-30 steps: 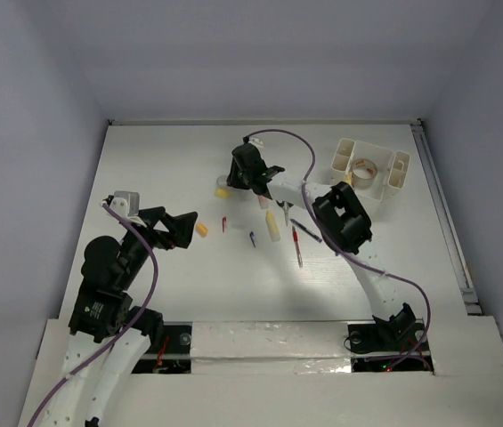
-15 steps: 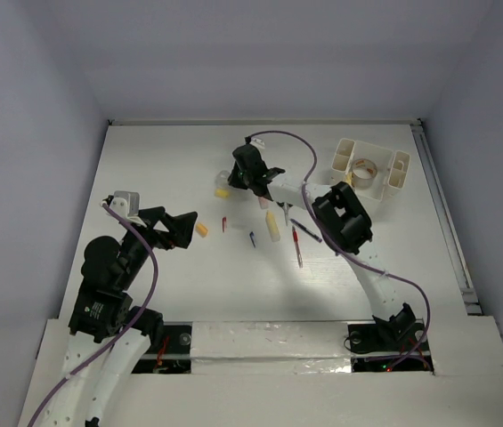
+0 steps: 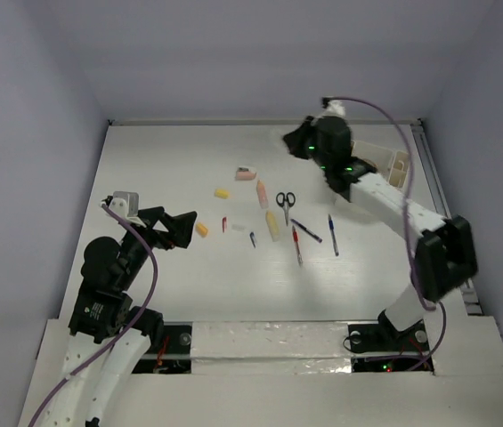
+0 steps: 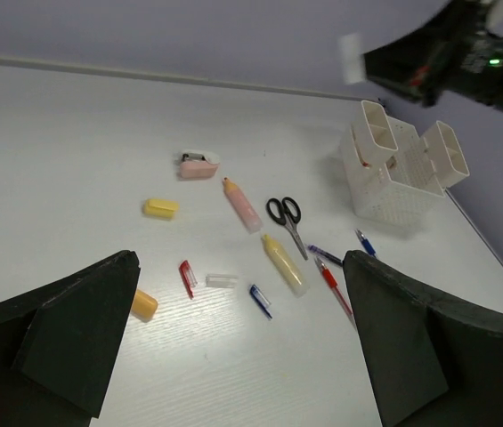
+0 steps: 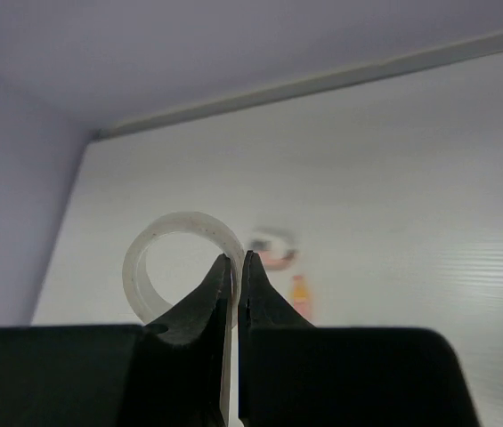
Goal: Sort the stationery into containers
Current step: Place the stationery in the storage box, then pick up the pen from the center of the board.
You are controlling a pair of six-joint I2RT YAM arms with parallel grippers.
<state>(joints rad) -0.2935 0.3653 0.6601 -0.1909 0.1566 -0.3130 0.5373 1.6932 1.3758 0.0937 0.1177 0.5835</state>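
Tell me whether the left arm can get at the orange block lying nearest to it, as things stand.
Probably yes. The left gripper hangs open right beside the orange block, with only bare table between them. The right gripper, shut on a tape roll, is far off by the organizer.

The organizer [image 4: 398,191] stands at the far right of the surface [image 3: 162,160]. The right claw [image 5: 237,260] hangs in the air just left of it, a tape roll [image 5: 158,258] pinched between its tips. The scissors [image 3: 286,201] lie mid-surface, with three pens [image 3: 333,235] nearer and to their right and the blocks [image 3: 222,193] scattered to their left. The left claw [image 3: 182,229] hovers at the near left, beside the leftmost block.
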